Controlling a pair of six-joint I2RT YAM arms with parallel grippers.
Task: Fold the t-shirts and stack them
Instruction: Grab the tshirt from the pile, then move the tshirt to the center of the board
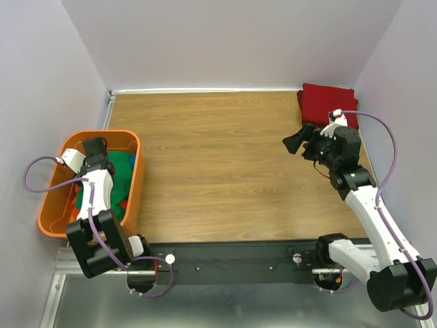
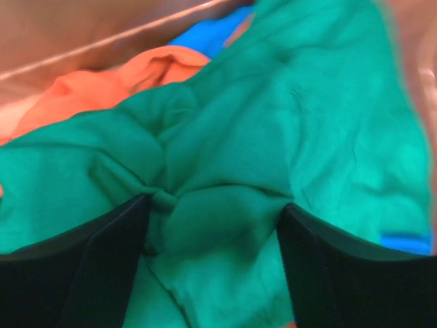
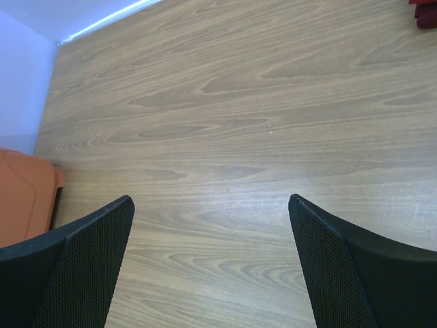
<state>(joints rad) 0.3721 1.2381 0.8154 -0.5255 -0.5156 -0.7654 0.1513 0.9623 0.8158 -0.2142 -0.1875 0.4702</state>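
A bright green t-shirt [image 1: 121, 171] lies crumpled on top in the orange bin [image 1: 102, 134]. In the left wrist view it [image 2: 273, 123] fills the frame, over an orange-red shirt [image 2: 102, 89] and a blue shirt [image 2: 212, 34]. My left gripper [image 1: 93, 150] is down in the bin, its jaws [image 2: 213, 205] half open with a bunched fold of green cloth between them. A dark red t-shirt [image 1: 328, 102] lies folded in the far right corner; its edge shows in the right wrist view [image 3: 425, 10]. My right gripper [image 1: 295, 142] hovers open and empty over the table [image 3: 212, 201], just left of it.
The wooden table [image 1: 225, 164] is bounded by lilac walls on three sides. The bin stands on the table's left end; a corner of it shows in the right wrist view [image 3: 24, 198]. A metal rail with the arm bases runs along the near edge.
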